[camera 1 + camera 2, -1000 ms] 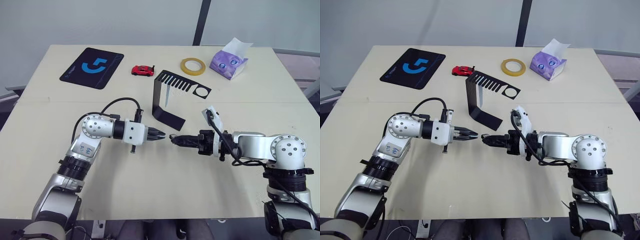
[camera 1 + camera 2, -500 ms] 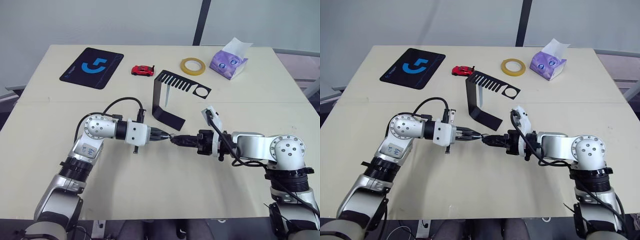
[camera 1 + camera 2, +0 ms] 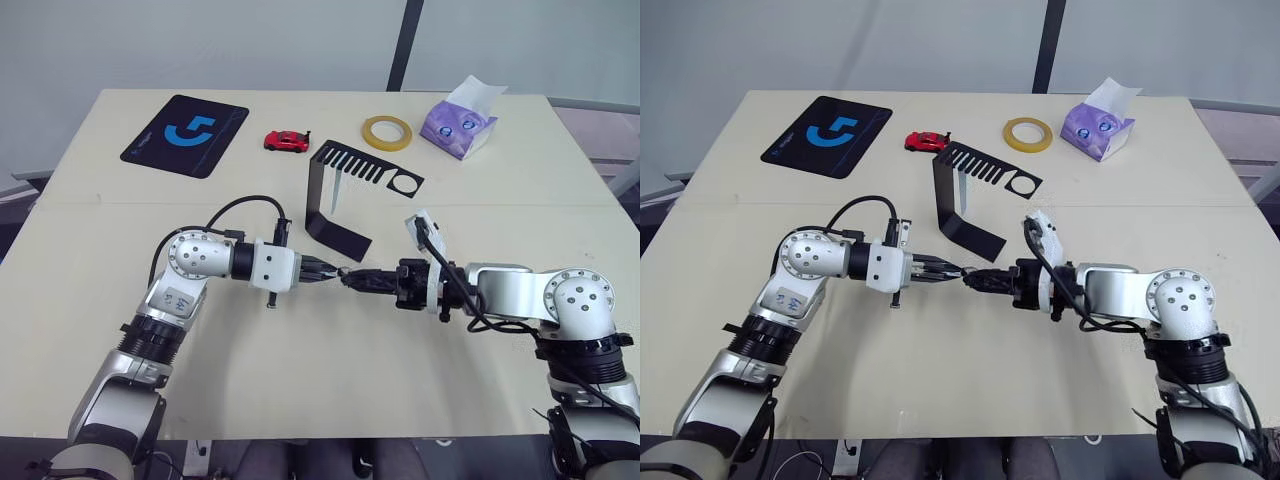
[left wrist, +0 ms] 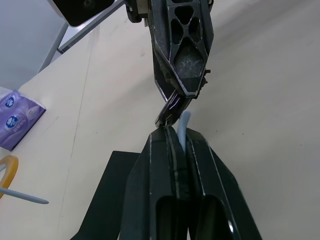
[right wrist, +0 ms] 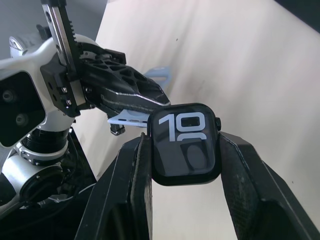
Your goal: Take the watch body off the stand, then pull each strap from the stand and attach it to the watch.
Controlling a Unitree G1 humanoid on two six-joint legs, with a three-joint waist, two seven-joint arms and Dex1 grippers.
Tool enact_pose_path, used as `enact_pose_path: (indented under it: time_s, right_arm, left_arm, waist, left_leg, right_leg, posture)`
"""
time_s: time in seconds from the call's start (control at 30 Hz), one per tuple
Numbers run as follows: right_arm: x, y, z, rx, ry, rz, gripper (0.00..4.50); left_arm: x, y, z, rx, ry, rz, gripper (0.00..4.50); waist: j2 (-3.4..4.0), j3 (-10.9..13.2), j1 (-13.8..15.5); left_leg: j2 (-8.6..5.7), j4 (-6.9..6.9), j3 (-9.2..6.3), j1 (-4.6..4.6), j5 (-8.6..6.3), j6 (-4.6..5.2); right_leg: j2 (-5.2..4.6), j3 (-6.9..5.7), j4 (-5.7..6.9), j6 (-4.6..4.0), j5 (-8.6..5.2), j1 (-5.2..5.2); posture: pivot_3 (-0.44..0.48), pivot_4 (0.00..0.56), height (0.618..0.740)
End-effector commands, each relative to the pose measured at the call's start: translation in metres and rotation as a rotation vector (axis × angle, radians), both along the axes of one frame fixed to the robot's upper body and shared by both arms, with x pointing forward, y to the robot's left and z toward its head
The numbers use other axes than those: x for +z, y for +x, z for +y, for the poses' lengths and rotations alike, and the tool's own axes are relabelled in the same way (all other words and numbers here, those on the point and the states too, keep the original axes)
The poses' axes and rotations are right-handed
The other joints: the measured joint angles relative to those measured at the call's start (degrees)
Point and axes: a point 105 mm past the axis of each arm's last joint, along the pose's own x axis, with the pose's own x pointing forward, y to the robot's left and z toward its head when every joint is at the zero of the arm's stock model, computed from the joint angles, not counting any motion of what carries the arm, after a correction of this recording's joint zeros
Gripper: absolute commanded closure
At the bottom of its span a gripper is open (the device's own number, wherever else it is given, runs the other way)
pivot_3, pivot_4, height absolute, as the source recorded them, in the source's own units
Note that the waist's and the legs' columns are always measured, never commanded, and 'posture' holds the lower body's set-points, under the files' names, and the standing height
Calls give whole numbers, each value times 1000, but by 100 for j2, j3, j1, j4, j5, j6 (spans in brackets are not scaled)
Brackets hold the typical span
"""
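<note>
My right gripper (image 3: 349,278) is shut on the watch body (image 5: 184,144), a dark rounded-square case whose screen shows pale marks. My left gripper (image 3: 334,272) faces it tip to tip, shut on a light blue-grey strap (image 4: 184,128). The strap's end (image 5: 131,118) sits right against the case's edge. Just behind both grippers stands the black stand (image 3: 316,196) with its comb top and ring hole. A second pale strap (image 3: 336,190) hangs from the comb.
At the back of the table lie a black mouse pad with a blue logo (image 3: 184,134), a red toy car (image 3: 285,141), a yellow tape roll (image 3: 386,131) and a purple tissue pack (image 3: 458,125). The stand's foot (image 3: 340,238) lies close behind the grippers.
My left gripper has moved right with the strap and closed the gap to the right gripper. The right gripper has barely moved.
</note>
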Motion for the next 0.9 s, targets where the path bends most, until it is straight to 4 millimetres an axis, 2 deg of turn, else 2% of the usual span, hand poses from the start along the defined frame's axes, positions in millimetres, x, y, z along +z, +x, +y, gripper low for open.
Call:
enact_pose_path:
  time_s: [0.03,0.9]
  right_arm:
    - [4,-4,-1,7,2,-23,2968]
    - [10,-5,0,5,43,-13,2968]
  left_arm:
    - [14,1,-3,-3,-23,-47,4500]
    - [14,0,-5,-3,-21,-47,4500]
  waist:
    - [0,0,1]
    - [0,0,-1]
  left_leg:
    - [-2,0,0,0,0,1]
    - [-7,0,0,0,0,4]
  right_leg:
    - [-3,-3,0,0,0,0]
    - [-14,-18,1,0,0,1]
  posture:
    - [0,150,738]
    - [0,150,738]
